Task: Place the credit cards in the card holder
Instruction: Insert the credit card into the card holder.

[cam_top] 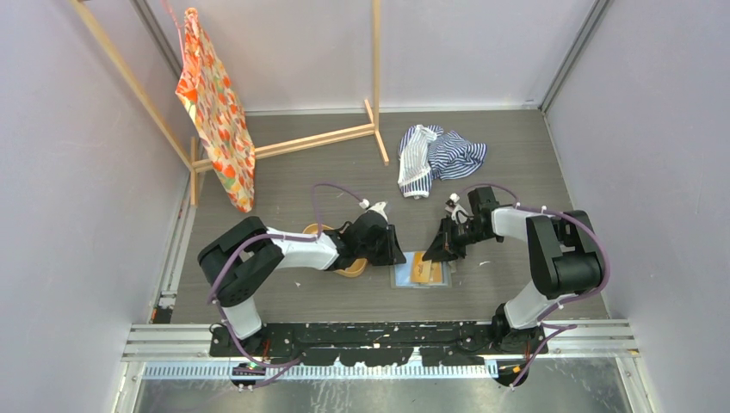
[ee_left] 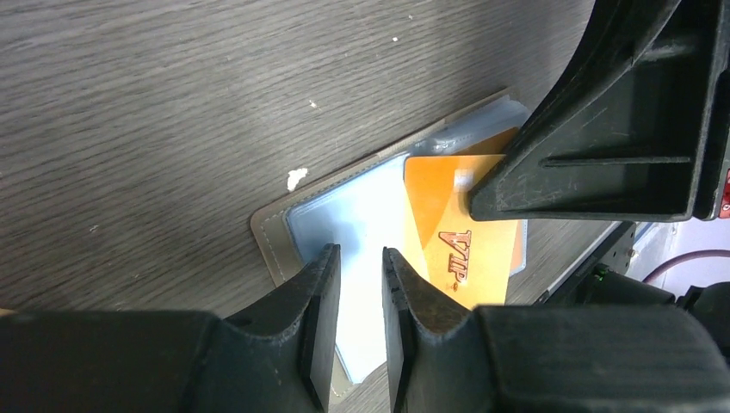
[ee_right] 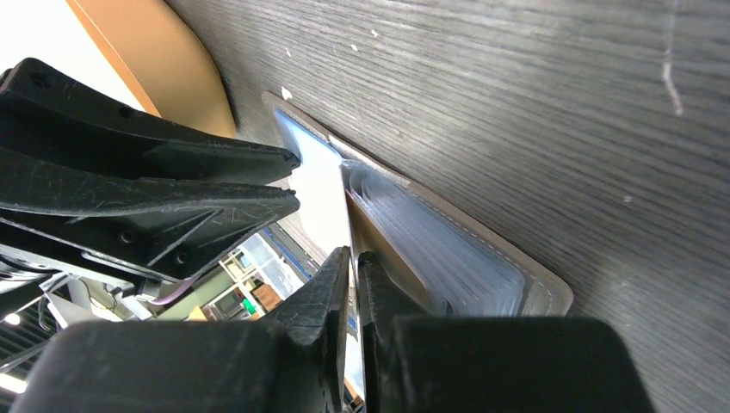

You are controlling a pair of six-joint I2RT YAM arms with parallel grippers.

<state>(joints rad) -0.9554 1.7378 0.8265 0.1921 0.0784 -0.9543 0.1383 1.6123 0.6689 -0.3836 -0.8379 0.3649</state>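
Observation:
The card holder (cam_top: 403, 277) lies open and flat on the table between the arms, its pale blue inside up (ee_left: 361, 215) and its clear sleeves fanned (ee_right: 448, 254). An orange credit card (ee_left: 469, 254) marked VIP slants over its right half (cam_top: 422, 270). My right gripper (ee_right: 354, 258) is shut on this card's edge (ee_right: 368, 234), and one of its fingers (ee_left: 594, 129) covers the card's corner. Just above the holder's left page, my left gripper (ee_left: 360, 262) stands slightly open, with nothing between its jaws (cam_top: 396, 255). Another orange card is in view under it, in the holder.
An oval orange tray (cam_top: 349, 262) sits under my left wrist, just left of the holder (ee_right: 159, 52). A striped cloth (cam_top: 439, 155) lies at the back. A wooden rack (cam_top: 327, 138) with a patterned orange cloth (cam_top: 215, 112) stands at the back left.

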